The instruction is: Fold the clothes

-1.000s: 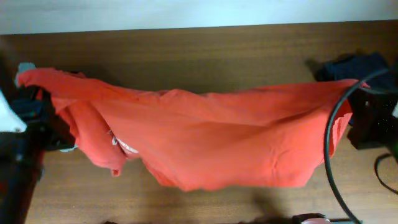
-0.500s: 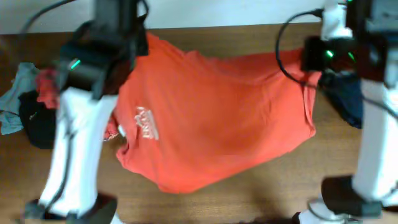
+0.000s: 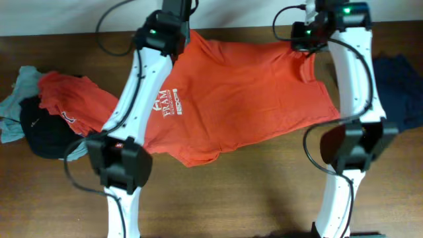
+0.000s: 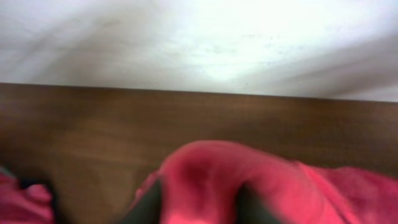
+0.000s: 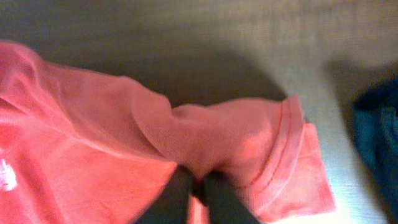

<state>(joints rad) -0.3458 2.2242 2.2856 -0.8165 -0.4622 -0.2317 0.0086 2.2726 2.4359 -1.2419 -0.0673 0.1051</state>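
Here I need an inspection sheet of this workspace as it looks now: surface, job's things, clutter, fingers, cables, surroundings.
Surface: brown wooden table, bare in front of the shirt.
Job's things: orange shirt spread out, white lettering up; pile of red, black and grey garments at the left; navy garment at the right edge.
Clutter: nothing seen.
Fingers: left fingers have a shirt fold between them, grip unclear; right fingers are close together on a shirt fold.
Cables: black cables loop along both arms.
Surroundings: white wall beyond the far edge.
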